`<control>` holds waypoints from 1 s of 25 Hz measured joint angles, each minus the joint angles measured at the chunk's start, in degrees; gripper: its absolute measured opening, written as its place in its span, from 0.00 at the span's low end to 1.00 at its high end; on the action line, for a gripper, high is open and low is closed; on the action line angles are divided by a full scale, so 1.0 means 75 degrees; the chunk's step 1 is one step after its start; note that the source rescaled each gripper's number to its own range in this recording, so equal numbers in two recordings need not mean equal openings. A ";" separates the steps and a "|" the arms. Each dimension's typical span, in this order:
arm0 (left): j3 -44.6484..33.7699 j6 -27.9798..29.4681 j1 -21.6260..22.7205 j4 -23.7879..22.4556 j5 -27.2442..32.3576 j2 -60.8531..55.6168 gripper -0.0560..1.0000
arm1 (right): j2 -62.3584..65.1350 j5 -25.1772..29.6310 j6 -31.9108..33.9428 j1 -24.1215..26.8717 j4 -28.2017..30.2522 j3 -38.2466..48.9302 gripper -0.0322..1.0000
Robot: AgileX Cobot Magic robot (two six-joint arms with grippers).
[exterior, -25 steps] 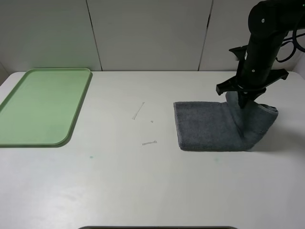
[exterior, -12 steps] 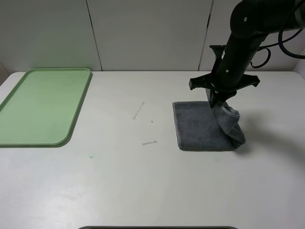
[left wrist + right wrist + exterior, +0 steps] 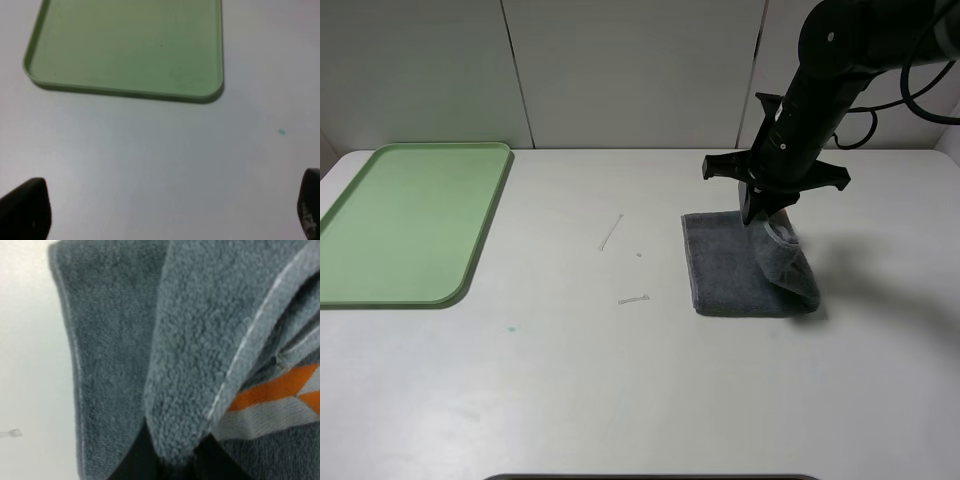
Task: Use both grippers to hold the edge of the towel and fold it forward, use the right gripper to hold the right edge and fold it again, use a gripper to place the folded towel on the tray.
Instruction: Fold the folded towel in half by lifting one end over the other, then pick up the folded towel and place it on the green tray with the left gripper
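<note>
The white tabletop (image 3: 570, 380) carries the pale green tray (image 3: 410, 220), which sits well apart from the right claw (image 3: 760, 215), far off toward the left arm's side, with nothing on it. The dark grey towel (image 3: 730, 265) lies directly beneath the right claw. Part of it is flat on the tabletop, and its right-hand edge is lifted and draped in a hanging fold from the claw. The right claw is clamped together on that raised edge. The wrist view shows the terry pinched between the black fingers (image 3: 135, 460), with the orange and white band (image 3: 272, 390) just beside the grip. The left claw (image 3: 167, 212) hovers over bare tabletop with its jaws wide apart and nothing between them, the tray just beyond it.

The step in hand looks like the second fold, carrying the right edge over the flat part. The next move probably calls for taking the held edge across to meet the opposite edge, lowering it so the layers lie square, then letting go. Placing the towel on the tray is not yet done.
</note>
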State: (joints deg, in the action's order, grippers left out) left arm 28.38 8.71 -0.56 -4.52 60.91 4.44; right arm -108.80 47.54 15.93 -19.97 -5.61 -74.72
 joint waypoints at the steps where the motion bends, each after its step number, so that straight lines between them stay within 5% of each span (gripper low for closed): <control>1: 0.0000 0.0000 0.0000 0.0000 0.0000 0.0000 1.00 | 0.0000 -0.0027 0.0000 0.0000 -0.0037 0.0000 0.10; 10: 0.0000 0.0000 0.0000 0.0000 0.0000 0.0000 1.00 | 0.0000 -0.0146 0.0000 0.0000 -0.0069 0.0000 0.13; 12: 0.0000 0.0000 0.0000 0.0000 0.0000 0.0000 1.00 | 0.0000 -0.0160 0.0000 0.0000 -0.0138 0.0000 0.33; 14: 0.0000 0.0000 0.0000 0.0000 0.0000 0.0000 1.00 | 0.0000 -0.0186 0.0000 0.0000 -0.0325 0.0000 0.72; 16: 0.0000 0.0000 0.0000 0.0000 0.0000 0.0000 1.00 | 0.0000 -0.0229 0.0022 0.0000 -0.0483 0.0000 0.89; 25: 0.0000 0.0000 0.0000 0.0000 0.0000 0.0000 1.00 | 0.0000 -0.0289 0.0021 0.0000 -0.0646 0.0000 1.00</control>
State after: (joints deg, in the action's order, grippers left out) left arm 28.38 8.71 -0.56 -4.52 60.91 4.44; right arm -108.80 45.37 16.09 -19.97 -10.46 -74.72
